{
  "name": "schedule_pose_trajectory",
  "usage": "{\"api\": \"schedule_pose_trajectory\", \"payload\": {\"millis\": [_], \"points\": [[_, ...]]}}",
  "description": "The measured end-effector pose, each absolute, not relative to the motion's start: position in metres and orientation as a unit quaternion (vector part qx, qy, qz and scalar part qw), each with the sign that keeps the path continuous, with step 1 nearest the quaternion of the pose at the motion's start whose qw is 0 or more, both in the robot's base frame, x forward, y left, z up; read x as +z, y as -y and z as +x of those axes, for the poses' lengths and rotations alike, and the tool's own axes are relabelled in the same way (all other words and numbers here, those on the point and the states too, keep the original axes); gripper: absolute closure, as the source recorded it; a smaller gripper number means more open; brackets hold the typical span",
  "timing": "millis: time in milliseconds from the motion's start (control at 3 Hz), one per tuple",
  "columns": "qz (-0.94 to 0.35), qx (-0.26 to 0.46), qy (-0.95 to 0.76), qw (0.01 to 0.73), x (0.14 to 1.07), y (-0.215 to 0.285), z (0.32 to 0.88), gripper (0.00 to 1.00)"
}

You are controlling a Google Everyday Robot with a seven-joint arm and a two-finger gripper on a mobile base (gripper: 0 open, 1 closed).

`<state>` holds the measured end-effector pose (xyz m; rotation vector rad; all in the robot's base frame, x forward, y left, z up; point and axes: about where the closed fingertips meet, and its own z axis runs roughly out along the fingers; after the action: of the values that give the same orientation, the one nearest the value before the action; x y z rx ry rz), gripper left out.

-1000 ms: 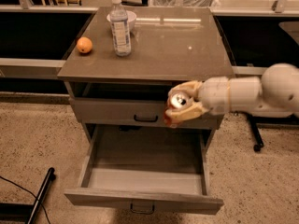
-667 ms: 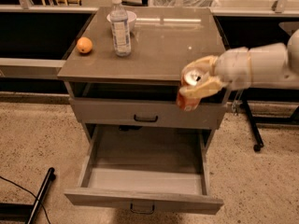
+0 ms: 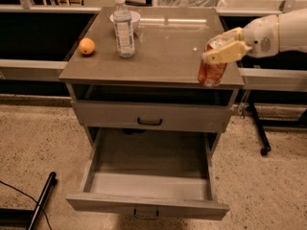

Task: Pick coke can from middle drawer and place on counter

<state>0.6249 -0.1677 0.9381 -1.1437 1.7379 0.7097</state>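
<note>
Setting: a robotics test lab. Indicators: speckled hard floor (image 3: 38, 138), a free-standing grey drawer cabinet (image 3: 110, 115), long dark benches (image 3: 38, 32) behind, a castor-footed stand (image 3: 257, 129) at right, loose cable (image 3: 14, 188) at near left. The robot's claw (image 3: 215, 49), at the tabletop's (image 3: 163, 51) near right edge, grips the coke can (image 3: 211, 74).

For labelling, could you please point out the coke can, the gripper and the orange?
coke can (image 3: 210, 74): camera view, lower red side.
gripper (image 3: 216, 51): camera view, between its fingertips, around the can's top.
orange (image 3: 87, 46): camera view, middle of the fruit.
</note>
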Motion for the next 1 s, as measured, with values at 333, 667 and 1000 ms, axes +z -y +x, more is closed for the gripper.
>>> {"api": "schedule_pose_trajectory", "payload": {"millis": [333,667,1000], "points": [[-0.395,0.276,-0.736,0.475,0.95,0.17,0.678,0.61],[-0.345,0.263,-0.754,0.493,0.953,0.175,0.711,0.38],[-0.314,0.249,-0.771,0.495,0.936,0.181,0.731,0.14]]}}
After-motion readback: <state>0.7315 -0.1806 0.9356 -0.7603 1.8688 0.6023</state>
